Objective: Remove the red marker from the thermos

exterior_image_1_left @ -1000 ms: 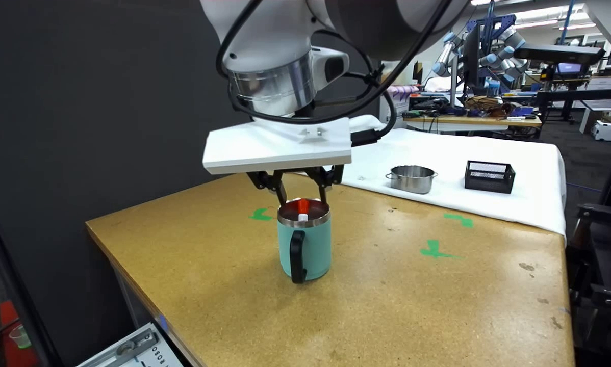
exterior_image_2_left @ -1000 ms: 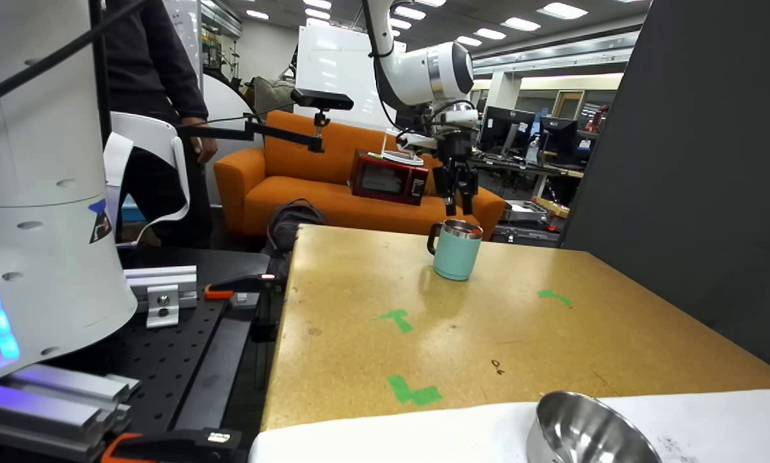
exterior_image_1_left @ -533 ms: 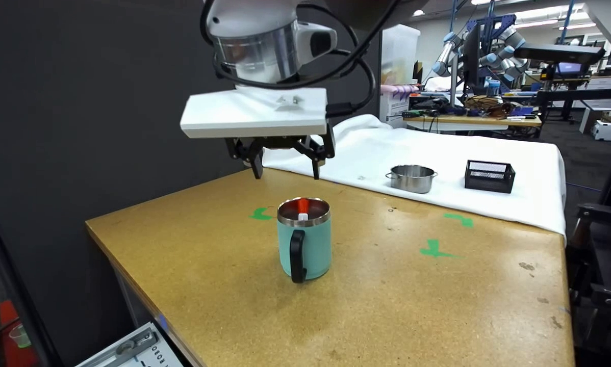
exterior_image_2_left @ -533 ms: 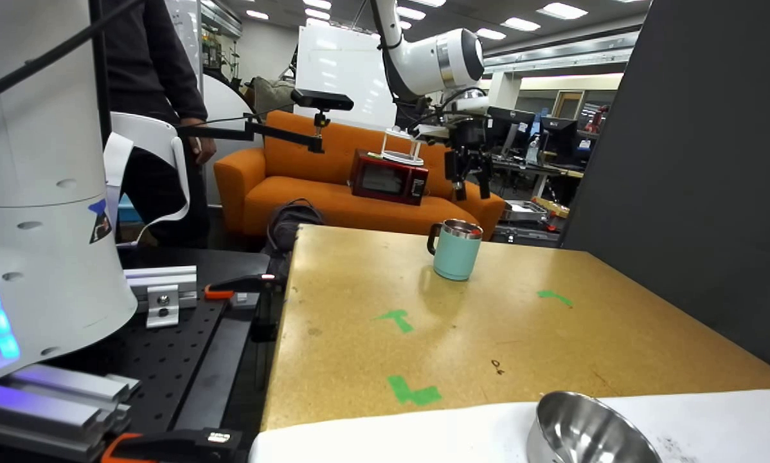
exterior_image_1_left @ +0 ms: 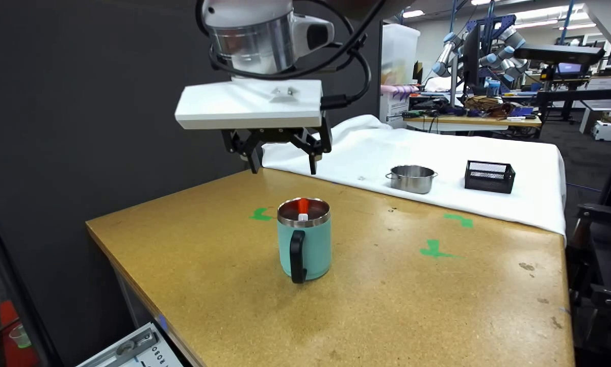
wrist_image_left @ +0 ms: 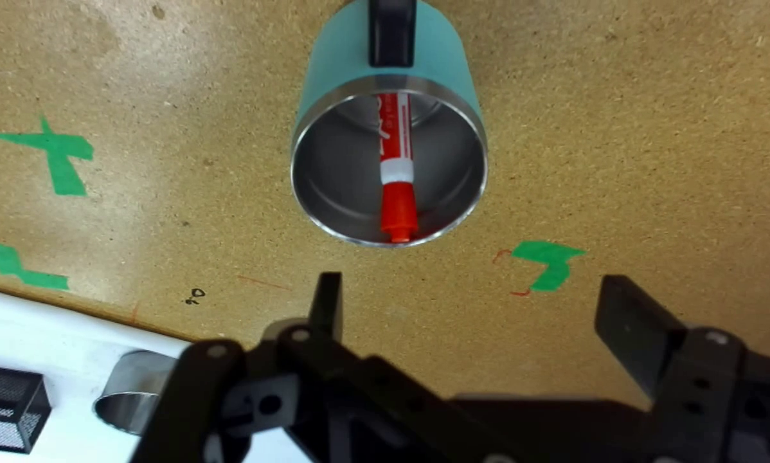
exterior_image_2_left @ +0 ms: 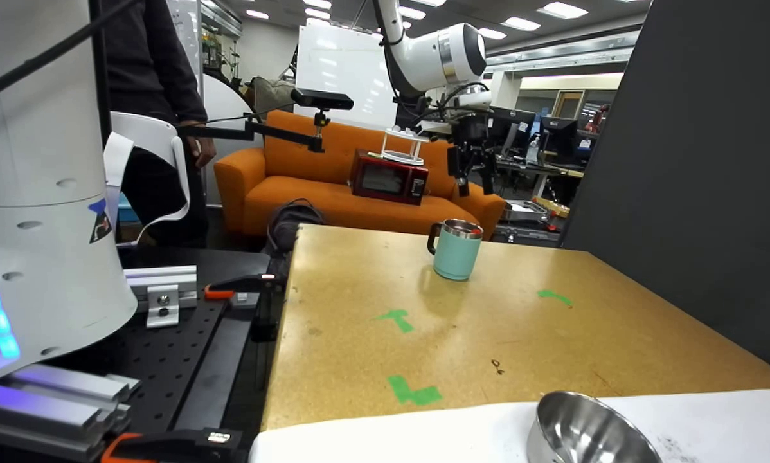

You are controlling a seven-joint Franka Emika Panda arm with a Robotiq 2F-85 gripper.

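With its two fingers spread wide, the pincer (wrist_image_left: 474,278) hangs higher than the one teal thermos (exterior_image_1_left: 316,250), apart from it. Inside the thermos is one red marker (wrist_image_left: 397,168), tilted: its long axis slants up from the handle side to the opposite wall, the bright red cap uppermost, pointing away from the handle and close under the rim; I cannot tell whether the cap touches. The rim by the handle hides its lower end in the wrist view, while in an exterior view the red marker (exterior_image_2_left: 475,231) is only a fleck of red. The thermos stands upright on the table (exterior_image_1_left: 387,306), its single black handle cut off by the wrist view's top edge. Three green tape marks (wrist_image_left: 549,254) lie on the table. Beyond, on a white cloth (exterior_image_1_left: 453,153), sit one metal pot (exterior_image_1_left: 412,182), partly behind the pincer in the wrist view, and one black mesh basket (exterior_image_1_left: 489,184), there cropped at the left. In an exterior view one person (exterior_image_2_left: 147,71) is cropped at the top.
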